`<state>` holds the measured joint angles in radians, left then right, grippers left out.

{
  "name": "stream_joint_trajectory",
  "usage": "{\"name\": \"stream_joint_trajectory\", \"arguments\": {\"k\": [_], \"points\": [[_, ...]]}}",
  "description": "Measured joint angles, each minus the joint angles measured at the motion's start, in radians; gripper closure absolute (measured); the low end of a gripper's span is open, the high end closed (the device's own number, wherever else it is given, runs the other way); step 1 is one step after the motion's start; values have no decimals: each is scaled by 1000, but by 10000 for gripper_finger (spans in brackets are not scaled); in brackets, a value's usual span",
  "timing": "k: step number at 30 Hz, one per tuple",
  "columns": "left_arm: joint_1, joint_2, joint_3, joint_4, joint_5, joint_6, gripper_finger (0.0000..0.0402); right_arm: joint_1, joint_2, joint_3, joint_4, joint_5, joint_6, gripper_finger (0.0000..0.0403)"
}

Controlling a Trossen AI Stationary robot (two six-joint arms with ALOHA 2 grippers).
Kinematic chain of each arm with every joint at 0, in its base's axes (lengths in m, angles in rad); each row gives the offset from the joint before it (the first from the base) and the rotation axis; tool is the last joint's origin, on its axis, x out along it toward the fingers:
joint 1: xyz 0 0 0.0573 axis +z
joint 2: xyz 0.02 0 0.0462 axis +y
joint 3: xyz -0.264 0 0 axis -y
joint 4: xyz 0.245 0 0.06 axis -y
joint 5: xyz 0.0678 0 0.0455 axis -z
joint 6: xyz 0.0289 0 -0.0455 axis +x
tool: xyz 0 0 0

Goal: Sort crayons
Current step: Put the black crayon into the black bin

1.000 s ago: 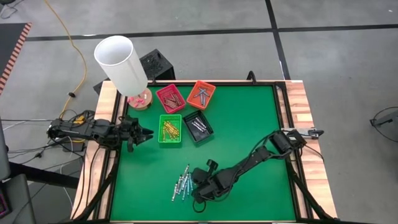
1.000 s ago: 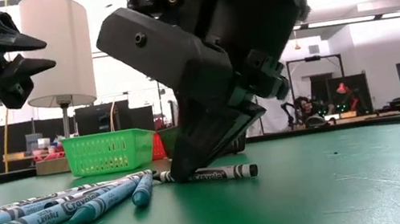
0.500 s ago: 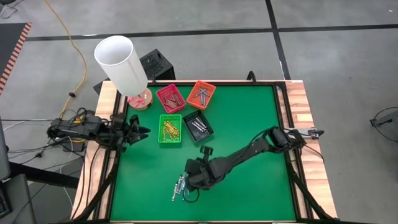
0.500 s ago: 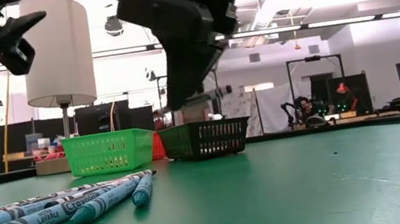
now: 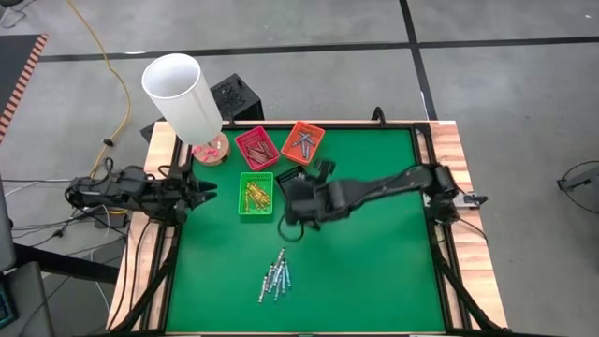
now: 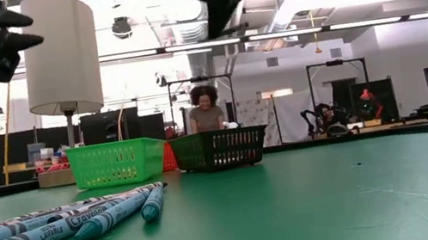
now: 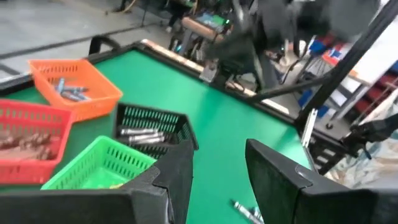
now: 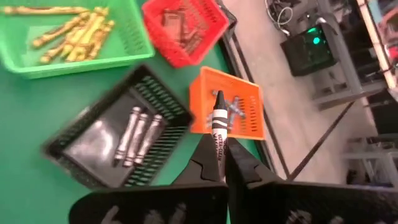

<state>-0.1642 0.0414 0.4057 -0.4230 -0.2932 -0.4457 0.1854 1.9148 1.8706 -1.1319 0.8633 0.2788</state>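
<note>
the right gripper is up above the black tray, and its two fingers are pinched tight on one black crayon with a white label. the crayon sticks straight out past the fingertips, in line with the gripper, and its pointed tip points away from the gripper. in the right wrist view that tip lies over the orange tray. three more such crayons lie side by side in the black tray, all lined up the same way. yellow crayons lie in the green tray, and red-brown ones sit in the red tray. a small bunch of loose crayons, light blue and grey-white, lies on the green table nearer the front edge, well apart from the trays; most of them point about the same way, slanted toward the trays. the left gripper waits at the left side of the table, near the green tray, with its fingers apart and nothing between them. a white lamp stands at the back left corner. a person shows far behind the table.
</note>
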Motion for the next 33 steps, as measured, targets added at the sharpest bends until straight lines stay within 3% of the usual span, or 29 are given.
{"name": "stream_joint_trajectory", "arguments": {"k": [4,8,13,16,19,22,28,33], "points": [[0,0,0,-16,26,-5,265,-55,-103,-58,39,-18,-77,400],[0,0,0,7,67,8,265,-120,-265,-215,162,-167,-112,400],[0,0,0,21,118,44,265,-184,-470,-563,618,-317,-108,400],[0,0,-1,21,122,57,265,-195,-525,-762,921,-343,-68,400],[0,0,-1,25,121,73,265,-195,-510,-894,1126,-342,-50,400],[0,0,-1,28,121,112,265,-195,-449,-943,1235,-342,-20,400],[0,-5,-45,77,122,218,265,-193,-277,-929,1411,-342,-17,400],[0,-5,-118,145,122,236,265,-196,-177,-875,1414,-343,-17,400]]}}
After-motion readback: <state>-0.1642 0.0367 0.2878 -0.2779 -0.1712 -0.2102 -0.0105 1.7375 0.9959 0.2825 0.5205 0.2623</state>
